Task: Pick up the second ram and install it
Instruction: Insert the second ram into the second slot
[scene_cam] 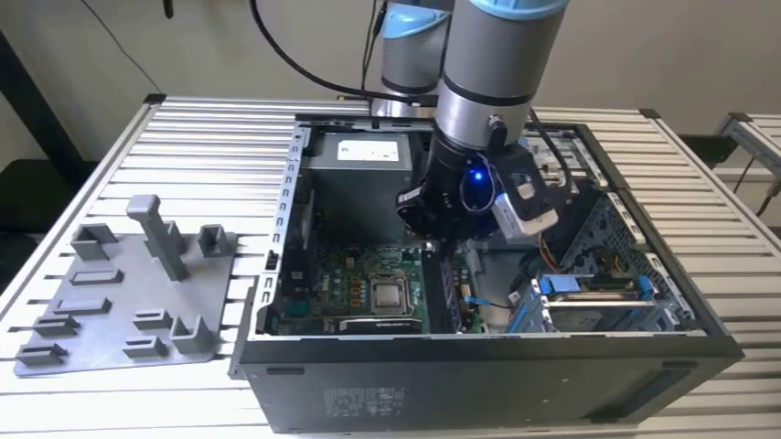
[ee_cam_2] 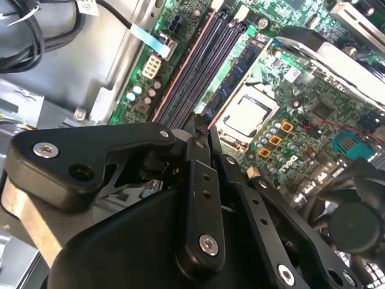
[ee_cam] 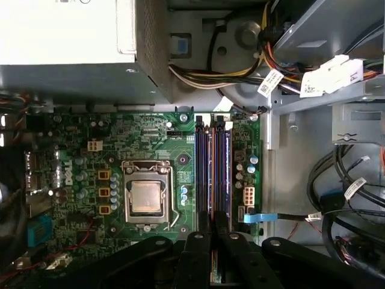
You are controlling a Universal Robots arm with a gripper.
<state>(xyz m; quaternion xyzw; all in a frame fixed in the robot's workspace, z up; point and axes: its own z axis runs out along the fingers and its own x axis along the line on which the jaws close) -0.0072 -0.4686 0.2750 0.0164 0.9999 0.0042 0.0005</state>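
gripper (ee_cam: 210,241) clamped on memory stick (ee_cam: 213,268) | slots (ee_cam: 210,174) just below | best kept upright, pressed evenly

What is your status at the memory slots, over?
Gripper shut on the second ram. Inside PC case, over memory slots. Cables off to the side.

An open black PC case (scene_cam: 488,384) is lying on a slatted metal table (scene_cam: 208,146). Inside, a green motherboard (ee_cam: 78,150) is showing a bare CPU beside empty memory slots (ee_cam: 203,174). A grey power supply (scene_cam: 357,169) is sitting at the far end. A grey plastic tray with upright posts (scene_cam: 128,297) is resting toward the exterior view's left.
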